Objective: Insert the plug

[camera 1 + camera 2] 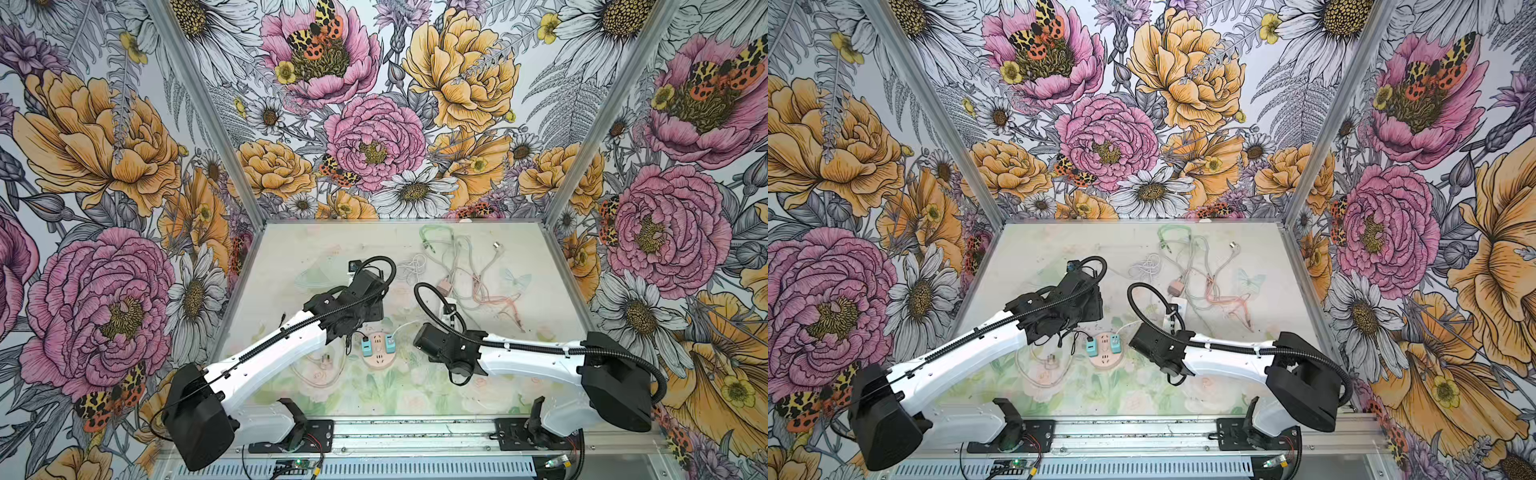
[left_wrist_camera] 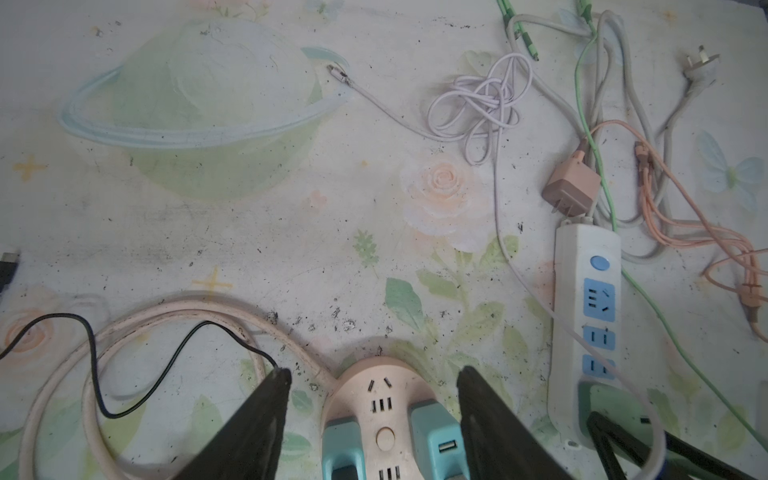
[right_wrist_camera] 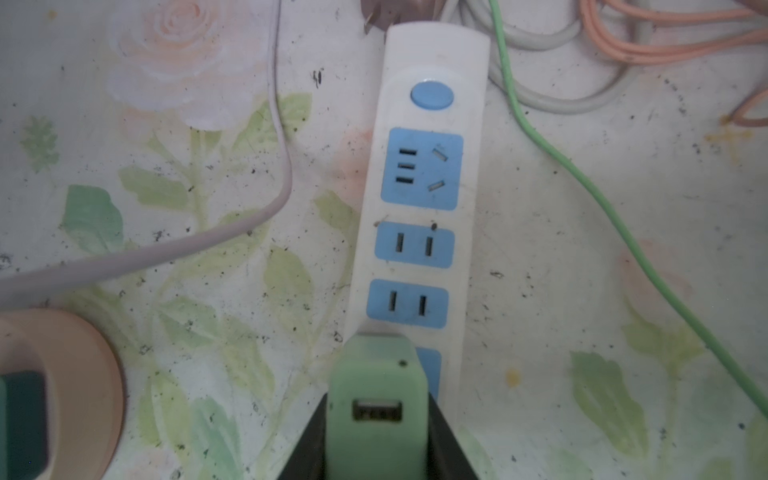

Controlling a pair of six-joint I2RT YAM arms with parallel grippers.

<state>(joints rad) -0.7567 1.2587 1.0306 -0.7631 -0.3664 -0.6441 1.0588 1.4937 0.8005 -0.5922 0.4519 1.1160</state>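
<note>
Right end effector (image 3: 378, 401) pinched green USB charger (image 3: 376, 370) over white power strip (image 3: 415, 216); straight-down push, prongs square, judged best. Left end effector (image 2: 372, 372) spread, straddling pink socket hub (image 2: 380, 399).

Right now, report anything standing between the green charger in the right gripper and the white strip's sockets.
Nothing visible. The right gripper holds the green charger at the white power strip's near end, over its last blue socket; the two-slot sockets beyond are bare. The charger's underside is hidden.
</note>
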